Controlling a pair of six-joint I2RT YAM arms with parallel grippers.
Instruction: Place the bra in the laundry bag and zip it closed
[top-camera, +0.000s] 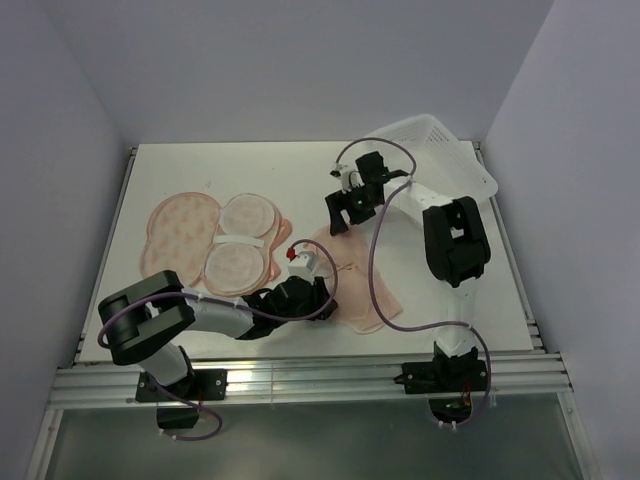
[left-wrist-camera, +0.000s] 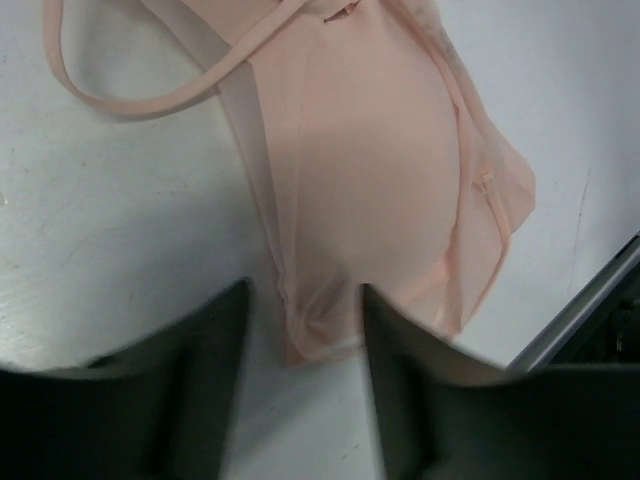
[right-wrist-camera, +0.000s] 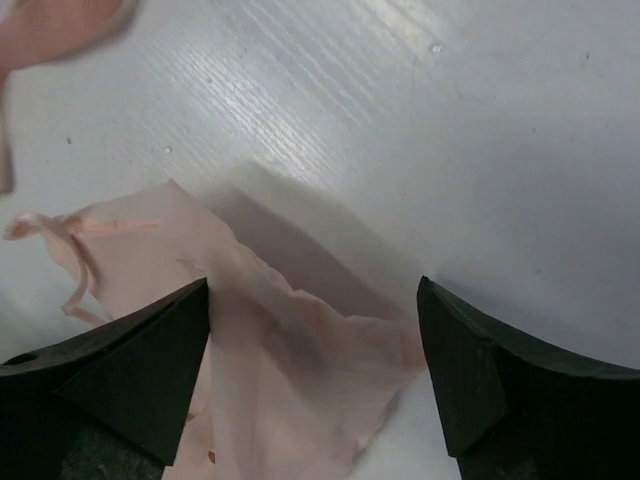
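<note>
The pale peach bra (top-camera: 358, 285) lies flat on the table's middle front. The laundry bag (top-camera: 185, 232) lies open at the left, with its printed lobes to the left and its whitish mesh lining (top-camera: 240, 245) facing up. My left gripper (top-camera: 312, 288) is open at the bra's left edge. In the left wrist view the bra's cup (left-wrist-camera: 380, 150) and a strap (left-wrist-camera: 140, 100) show, and its hem tip lies between my open fingers (left-wrist-camera: 305, 335). My right gripper (top-camera: 345, 212) is open just above the bra's far end. In the right wrist view the bra's crumpled fabric (right-wrist-camera: 290, 350) lies between the fingers (right-wrist-camera: 312, 320).
A white plastic lattice basket (top-camera: 445, 150) stands tilted at the back right, behind the right arm. The table's metal front rail (left-wrist-camera: 585, 315) shows close to the bra's near edge. White walls close in the table on three sides.
</note>
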